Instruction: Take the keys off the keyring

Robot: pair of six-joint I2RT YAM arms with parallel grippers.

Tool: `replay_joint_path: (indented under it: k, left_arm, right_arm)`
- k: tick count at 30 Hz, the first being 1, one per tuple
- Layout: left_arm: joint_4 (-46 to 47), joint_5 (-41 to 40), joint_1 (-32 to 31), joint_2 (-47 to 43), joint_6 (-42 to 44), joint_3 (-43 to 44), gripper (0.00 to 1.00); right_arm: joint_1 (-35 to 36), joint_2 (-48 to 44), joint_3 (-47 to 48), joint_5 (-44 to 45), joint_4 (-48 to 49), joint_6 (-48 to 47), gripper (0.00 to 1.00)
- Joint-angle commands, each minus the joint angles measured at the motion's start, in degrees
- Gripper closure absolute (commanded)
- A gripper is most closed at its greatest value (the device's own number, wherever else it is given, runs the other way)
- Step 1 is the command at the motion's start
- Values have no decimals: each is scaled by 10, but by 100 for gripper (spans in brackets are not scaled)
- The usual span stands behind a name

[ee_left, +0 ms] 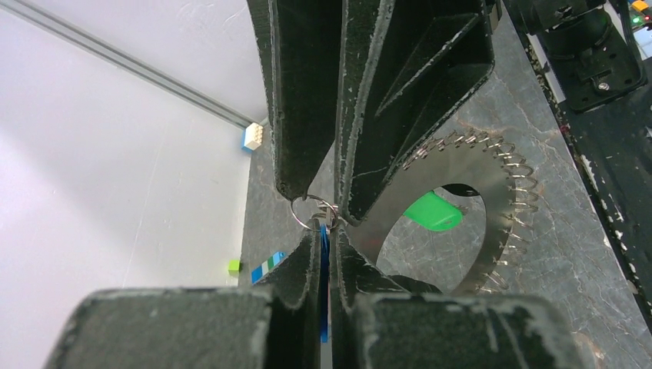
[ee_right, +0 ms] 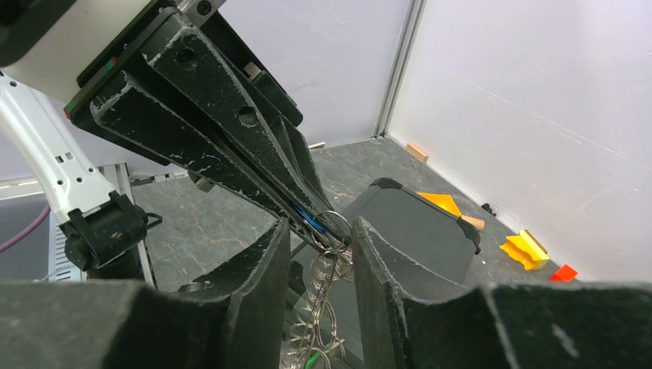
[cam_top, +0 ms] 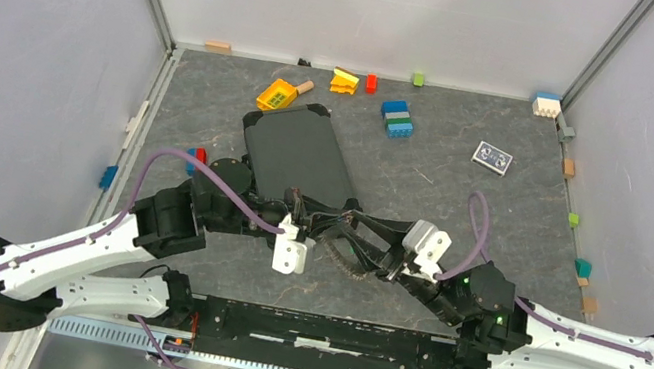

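We find both arms meeting just off the near corner of the black tray (cam_top: 294,148), on the side toward the arm bases. The left gripper (ee_left: 325,237) is pressed together on the blue-headed key (ee_left: 324,307), whose thin blue edge shows between its fingers. The right gripper (ee_right: 321,224) faces it tip to tip with its jaws apart. A small ring (ee_left: 314,212) sits in the gap between those tips, right at the end of the blue-headed key, and we cannot tell whether either pad touches it. The keyring (ee_left: 492,192) is just beside this pinch, also on the near side of the tray. From the left wrist it reads as a broad toothed hoop seen at a slant, with small wire rings bristling along its outer edge and the green tag (ee_left: 433,212) showing through its opening. From the right wrist we see loops of metal trailing down below the small ring. The keyring hangs clear of the table. Past the tray's far edge lie a yellow toy piece (cam_top: 276,94) and a stack of blue, green and white bricks (cam_top: 397,119), both well apart from the grippers. A small card (cam_top: 492,157) lies off to the tray's right.
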Motion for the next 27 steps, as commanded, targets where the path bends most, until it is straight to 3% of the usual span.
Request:
replay_joint_path:
  k: [1,16,27]
  left_arm:
    - [26,29,1,-13,27,8,98]
    - [14,47,6,-18,35,8,98]
    - [7,65,7,-17,40,11,98]
  right_arm:
    - [-2,4,9,-8,-3,2,58]
    - [-3,-18,10,-5,-19,-16,52]
    - [-4,-19,2,-52,-8,-12,67]
